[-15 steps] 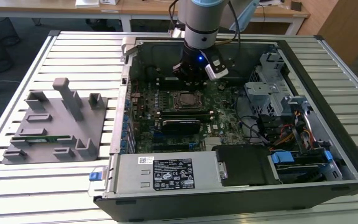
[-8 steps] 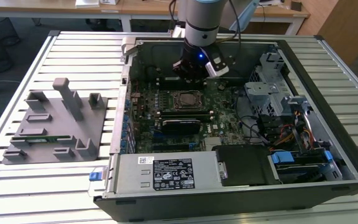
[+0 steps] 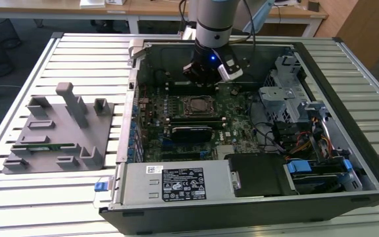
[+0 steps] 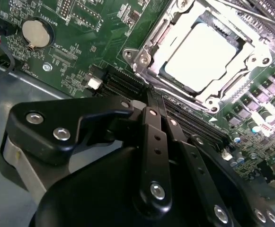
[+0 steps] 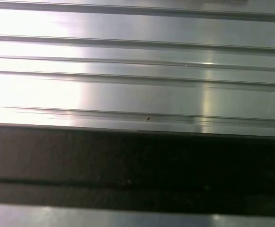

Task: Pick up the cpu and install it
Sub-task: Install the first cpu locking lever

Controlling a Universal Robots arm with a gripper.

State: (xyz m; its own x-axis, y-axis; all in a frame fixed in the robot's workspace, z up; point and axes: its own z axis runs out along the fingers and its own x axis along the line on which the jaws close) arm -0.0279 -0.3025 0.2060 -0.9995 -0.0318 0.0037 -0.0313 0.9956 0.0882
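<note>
One arm hangs over an open computer box (image 3: 347, 123) on a table of metal slats (image 3: 18, 197). The pincer (image 3: 204, 79) is at the end of the arm, down inside the box, over the green board (image 3: 236, 123).

In the second wrist view the pincer (image 4: 156, 99) has its two black fingers (image 4: 152, 137) side by side w/ just a thin slit between them. Nothing is in that slit, so the pincer is closed & holds nothing. The tips point down at a row of black slots (image 4: 123, 85) on the board.

The cpu (image 4: 201, 52) is near the pincer, just past the fingertips. It is a flat, pale, shiny square. It lies flat inside its metal frame (image 4: 144, 59) on the board, apart from the fingers. In the exterior view that frame (image 3: 198, 105) sits just beside the pincer, on the side nearer the camera.

A round silver battery (image 4: 35, 33) sits on the board too, further from the fingertips than the cpu & on the other side of them.

A grey block holder (image 3: 57, 133) lies on the table, well apart from the pincer, outside the box on the exterior view's left. A thin green stick (image 3: 45, 146) lies in it.

The first wrist view has bright metal slats (image 5: 137, 80) w/ a dark band (image 5: 137, 161) next to them.
</note>
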